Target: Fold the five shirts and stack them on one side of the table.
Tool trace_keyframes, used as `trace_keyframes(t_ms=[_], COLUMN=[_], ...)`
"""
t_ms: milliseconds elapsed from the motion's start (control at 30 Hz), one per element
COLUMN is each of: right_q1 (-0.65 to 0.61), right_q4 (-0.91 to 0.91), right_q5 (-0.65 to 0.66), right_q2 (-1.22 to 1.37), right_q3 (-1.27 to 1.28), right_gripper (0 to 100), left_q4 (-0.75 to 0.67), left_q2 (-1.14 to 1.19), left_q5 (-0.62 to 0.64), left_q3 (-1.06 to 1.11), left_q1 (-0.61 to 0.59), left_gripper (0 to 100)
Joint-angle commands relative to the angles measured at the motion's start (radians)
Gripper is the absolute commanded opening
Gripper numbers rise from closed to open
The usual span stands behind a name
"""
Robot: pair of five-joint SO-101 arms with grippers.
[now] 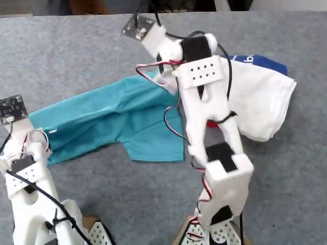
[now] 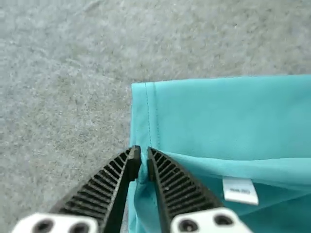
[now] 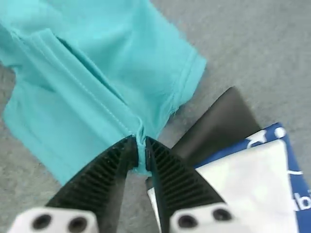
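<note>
High view shows the grey carpet-like table with a teal short-sleeved shirt stretched across it from the left side toward the centre, partly folded along its length. On the right half, nearer the far edge, a folded white shirt lies on a folded blue shirt. In the right wrist view a black garment shows beneath that pile, just beside the teal sleeve. The right gripper has its ribbed jaws pressed together on a bunched seam of the teal shirt at the end next to the pile. The left gripper pinches the teal shirt's hemmed edge at the opposite end, jaws nearly closed on the cloth. A small white label sits on the fabric near that gripper.
</note>
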Motion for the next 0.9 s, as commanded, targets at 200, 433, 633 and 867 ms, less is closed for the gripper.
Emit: trace_keyframes(t_ms=[200,433,633,867], right_q1=[0.080,0.084,0.083,0.087], right_q4=[-0.350,-0.525,-0.572,-0.574], right_q5=[0.021,-0.025,-0.100,-0.091], right_q2=[-0.343,-0.506,-0.518,-0.516], right_q3=[0.665,0.898,0.905,0.960], right_gripper=[1.2,1.2,1.2,1.2], left_q4=[0.072,0.083,0.084,0.083], left_q2=[-0.038,-0.026,-0.026,-0.038], left_q5=[-0.021,-0.015,-0.023,-0.120], left_q3=[-0.064,-0.357,-0.415,-0.099], left_q1=[-0.018,0.005,0.064,0.038], left_gripper=[3,3,3,3])
